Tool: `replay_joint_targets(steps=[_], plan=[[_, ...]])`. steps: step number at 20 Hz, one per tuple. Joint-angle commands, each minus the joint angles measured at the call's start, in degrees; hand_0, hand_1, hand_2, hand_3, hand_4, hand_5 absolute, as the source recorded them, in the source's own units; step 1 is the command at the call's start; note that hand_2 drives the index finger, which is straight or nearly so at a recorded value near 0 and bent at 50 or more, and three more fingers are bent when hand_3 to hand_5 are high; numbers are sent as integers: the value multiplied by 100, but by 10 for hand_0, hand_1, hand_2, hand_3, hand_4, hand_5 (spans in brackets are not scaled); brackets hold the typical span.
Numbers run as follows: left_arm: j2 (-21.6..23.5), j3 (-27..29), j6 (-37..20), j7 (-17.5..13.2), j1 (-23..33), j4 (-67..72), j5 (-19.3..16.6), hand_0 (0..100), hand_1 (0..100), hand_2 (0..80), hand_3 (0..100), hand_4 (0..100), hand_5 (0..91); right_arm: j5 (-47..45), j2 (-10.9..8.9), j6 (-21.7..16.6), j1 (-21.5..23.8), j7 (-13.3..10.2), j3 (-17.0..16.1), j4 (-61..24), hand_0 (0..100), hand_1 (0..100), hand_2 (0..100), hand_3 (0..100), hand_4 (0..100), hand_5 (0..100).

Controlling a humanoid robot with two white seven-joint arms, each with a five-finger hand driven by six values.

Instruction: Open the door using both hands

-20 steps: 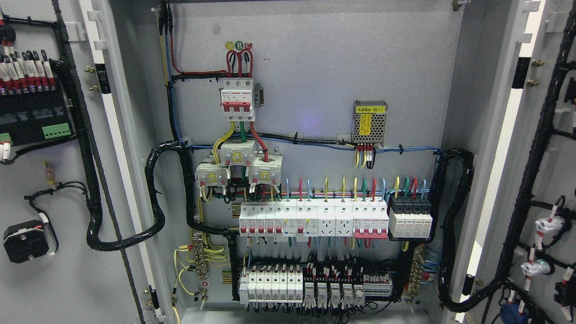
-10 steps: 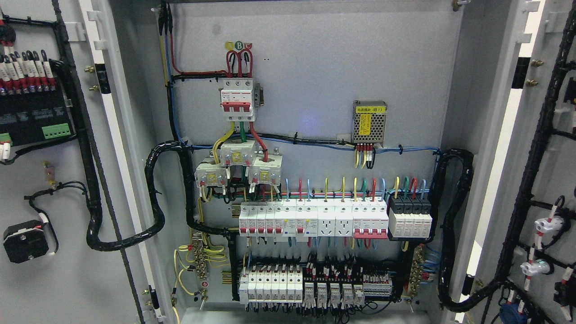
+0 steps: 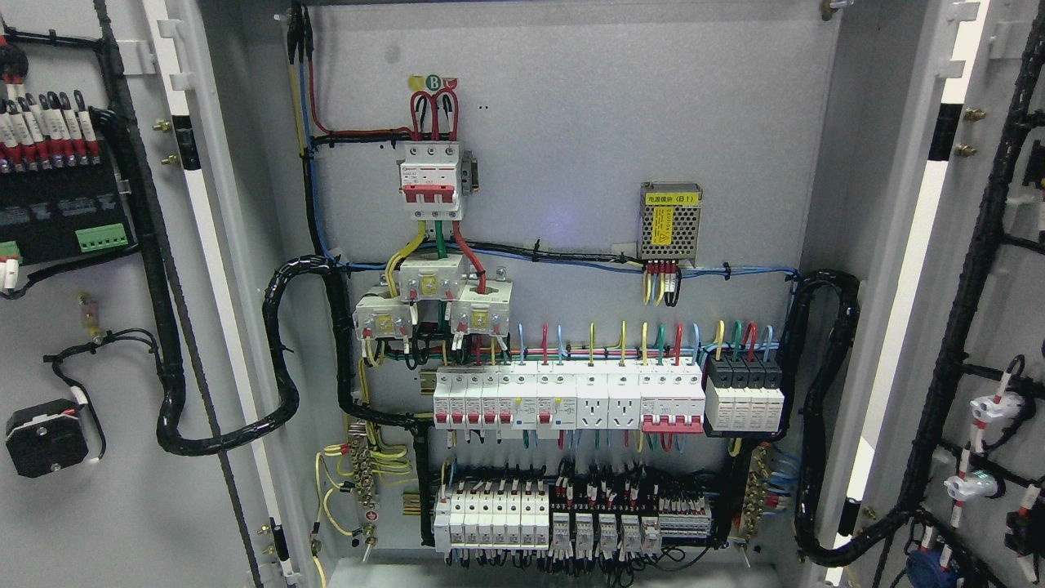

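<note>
Nothing has moved since earlier frames. Left door (image 3: 82, 506) and right door (image 3: 1012, 286) are swung wide either side of breaker panel (image 3: 571, 400); opening judged complete. No hands visible; finger state cannot be told.

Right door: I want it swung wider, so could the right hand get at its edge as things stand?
Can't say: no hand shows in the head view. The right door already stands open, its edge bare, with nothing in front of it.
</note>
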Motion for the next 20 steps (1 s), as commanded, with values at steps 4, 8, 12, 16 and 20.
replay_joint_targets(steps=[4, 8, 12, 16, 20], plan=[[-213, 16, -42, -68, 0, 108, 7, 0, 0, 0, 0, 0, 0, -19, 148, -16, 34, 40, -253, -86, 383, 0, 0, 0, 0, 0], [-222, 16, -42, -68, 0, 108, 7, 0, 0, 0, 0, 0, 0, -19, 148, -16, 34, 48, -253, -86, 383, 0, 0, 0, 0, 0], [-222, 7, -42, -68, 0, 108, 7, 0, 0, 0, 0, 0, 0, -10, 148, -16, 34, 48, -244, -86, 383, 0, 0, 0, 0, 0], [-222, 16, -42, -68, 0, 108, 7, 0, 0, 0, 0, 0, 0, -10, 148, -16, 34, 48, -244, -86, 383, 0, 0, 0, 0, 0], [-222, 7, -42, -68, 0, 108, 7, 0, 0, 0, 0, 0, 0, -10, 139, -7, 25, 48, -244, -86, 383, 0, 0, 0, 0, 0]])
